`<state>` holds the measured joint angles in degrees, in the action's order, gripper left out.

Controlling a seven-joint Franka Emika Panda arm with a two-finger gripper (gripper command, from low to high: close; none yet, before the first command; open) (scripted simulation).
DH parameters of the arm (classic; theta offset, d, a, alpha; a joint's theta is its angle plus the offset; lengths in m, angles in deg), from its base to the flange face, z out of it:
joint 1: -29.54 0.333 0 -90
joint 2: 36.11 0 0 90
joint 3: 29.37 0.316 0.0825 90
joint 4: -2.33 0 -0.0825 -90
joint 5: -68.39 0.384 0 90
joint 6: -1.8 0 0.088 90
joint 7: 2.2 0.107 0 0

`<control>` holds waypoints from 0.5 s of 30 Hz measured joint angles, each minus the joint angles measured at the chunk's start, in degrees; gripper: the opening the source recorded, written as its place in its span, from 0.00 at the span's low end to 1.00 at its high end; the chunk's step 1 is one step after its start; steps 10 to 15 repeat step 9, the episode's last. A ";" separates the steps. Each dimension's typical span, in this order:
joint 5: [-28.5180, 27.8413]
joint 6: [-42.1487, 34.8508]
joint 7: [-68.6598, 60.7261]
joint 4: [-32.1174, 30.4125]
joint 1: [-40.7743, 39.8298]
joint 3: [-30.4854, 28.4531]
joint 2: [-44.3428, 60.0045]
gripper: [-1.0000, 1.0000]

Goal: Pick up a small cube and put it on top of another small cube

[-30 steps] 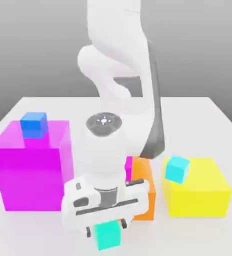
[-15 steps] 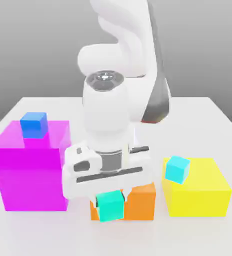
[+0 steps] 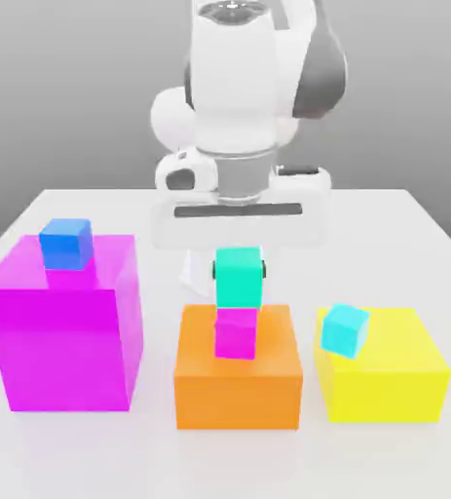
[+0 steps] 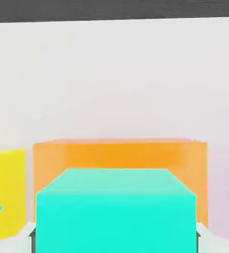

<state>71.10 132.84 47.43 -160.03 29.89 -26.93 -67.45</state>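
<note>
My gripper (image 3: 240, 274) is shut on the small teal-green cube (image 3: 239, 279) and hangs directly over the small magenta-pink cube (image 3: 236, 334). The pink cube sits on top of the orange block (image 3: 237, 385). The teal cube's underside is at or just above the pink cube's top; I cannot tell whether they touch. In the hand view the teal cube (image 4: 115, 210) is held close up, with the orange block (image 4: 120, 153) behind it, and it hides the pink cube.
A big magenta block (image 3: 61, 326) carrying a small blue cube (image 3: 66, 243) stands at the exterior view's left. A yellow block (image 3: 385, 368) with a light cyan small cube (image 3: 345, 328) stands at the right. The white arm rises behind the orange block.
The gripper has risen and moved back with the teal cube, from low in front of the orange block to above it. The small pink cube has come into sight beneath it.
</note>
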 joint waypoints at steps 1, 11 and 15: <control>-0.04 0.73 0.64 -0.72 -0.23 0.37 0.00 0.00; 0.16 11.29 1.17 -4.30 -0.86 1.40 6.98 1.00; 0.16 11.29 1.17 -4.30 -0.86 1.40 6.98 1.00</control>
